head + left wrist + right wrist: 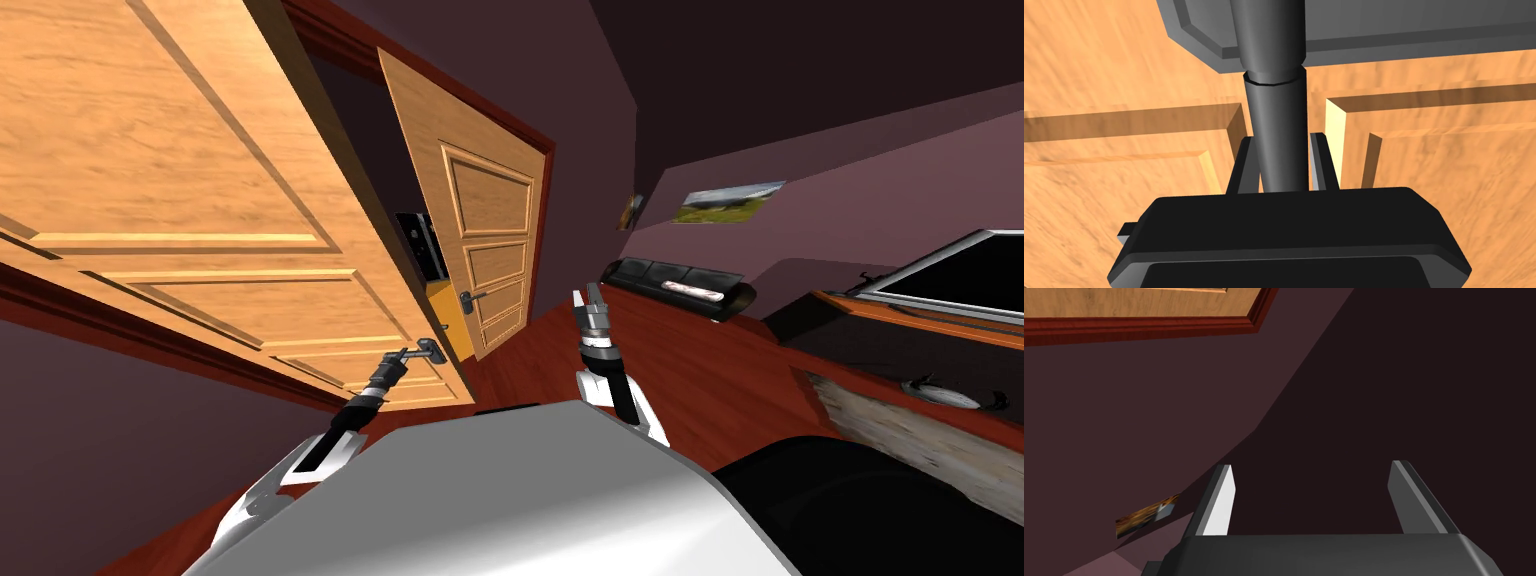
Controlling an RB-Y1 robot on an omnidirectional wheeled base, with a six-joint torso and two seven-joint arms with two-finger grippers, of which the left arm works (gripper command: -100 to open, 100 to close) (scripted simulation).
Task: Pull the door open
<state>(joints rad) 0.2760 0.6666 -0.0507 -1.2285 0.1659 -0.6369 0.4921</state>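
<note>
My left gripper (1282,139) is clamped on the dark grey cylindrical lever handle (1275,100), fingers pressing both its sides. The handle sits straight ahead on the panelled orange-tan wooden door (1124,65). My right gripper (1311,465) stands raised, well apart from the door, fingers spread wide. A red-brown floor (700,365) lies below.

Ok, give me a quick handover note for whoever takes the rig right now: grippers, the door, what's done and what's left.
Left gripper: shut on the dark door handle, gripping it from both sides.
Right gripper: open, raised, holding nothing.
Wooden door: panelled, on my left. Its free edge shows, so it looks partly swung towards me.
Done: handle gripped.
Left: probably pull the door wider, then let go.
</note>
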